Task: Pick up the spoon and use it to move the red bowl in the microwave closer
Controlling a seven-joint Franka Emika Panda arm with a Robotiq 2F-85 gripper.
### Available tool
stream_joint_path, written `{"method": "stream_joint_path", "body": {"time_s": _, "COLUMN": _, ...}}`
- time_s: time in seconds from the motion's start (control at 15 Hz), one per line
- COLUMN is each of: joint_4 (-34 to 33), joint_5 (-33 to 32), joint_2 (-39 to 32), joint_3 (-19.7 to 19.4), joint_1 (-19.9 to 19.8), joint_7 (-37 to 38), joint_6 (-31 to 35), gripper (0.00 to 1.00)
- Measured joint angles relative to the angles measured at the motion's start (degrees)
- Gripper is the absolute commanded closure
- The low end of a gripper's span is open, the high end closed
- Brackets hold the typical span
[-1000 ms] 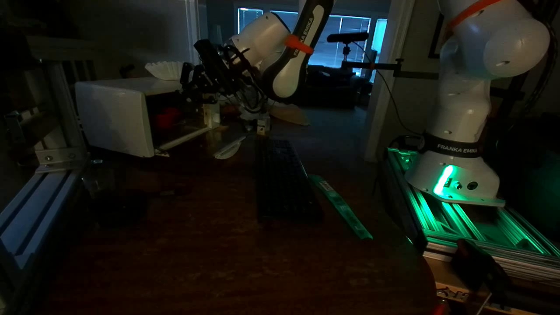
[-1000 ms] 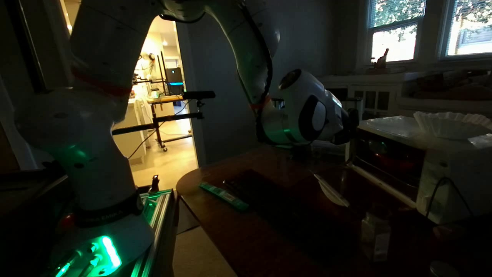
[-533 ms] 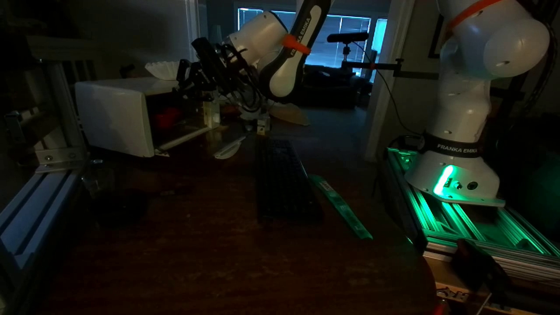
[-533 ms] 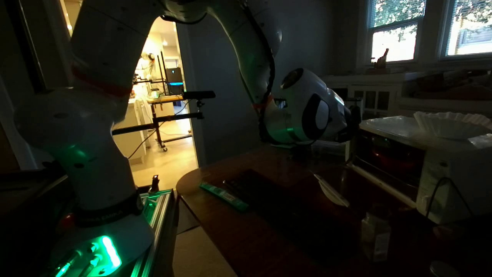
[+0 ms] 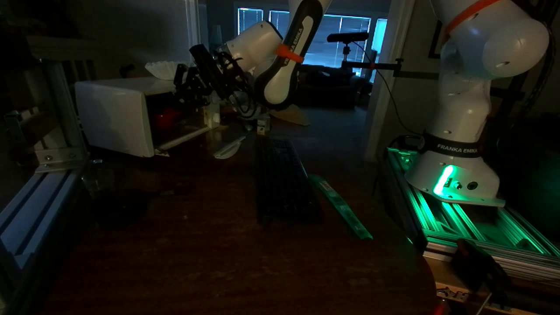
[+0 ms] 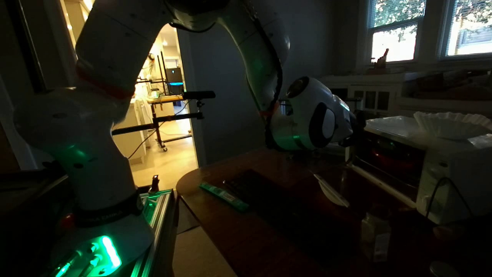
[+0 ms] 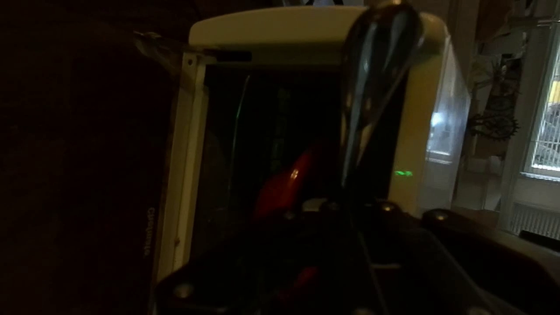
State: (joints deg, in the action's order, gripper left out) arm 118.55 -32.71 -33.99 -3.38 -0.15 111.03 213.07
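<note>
Pincer (image 7: pixel 348 208) is clamped on spoon (image 7: pixel 367 83), head jutting out ahead of it. Red bowl (image 7: pixel 280 190) sits beyond pincer, inside microwave (image 7: pixel 280 26), partly hidden.

Arm (image 6: pixel 251 54) bent in an arch, claw (image 7: pixel 344 205) apparently closed

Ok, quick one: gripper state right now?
Gripper: closed, holding the spoon by its handle, bowl end sticking out past the fingertips.
</note>
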Motion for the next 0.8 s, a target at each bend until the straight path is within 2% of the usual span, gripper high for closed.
{"method": "stream_joint_path", "body": {"time_s": 0.53, "joint_4": -4.5, "joint_5": 0.1, "joint_2": -5.1, "joint_3": 0.2, "joint_1": -0.7, "joint_7": 0.2, "joint_6": 2.8, "gripper": 0.98}}
{"method": "stream_joint_path", "body": {"time_s": 0.8, "joint_4": -5.1, "joint_5": -0.1, "joint_2": -6.3, "joint_3": 2.0, "joint_1": -1.8, "joint_7": 1.5, "joint_6": 3.3, "gripper": 0.98}}
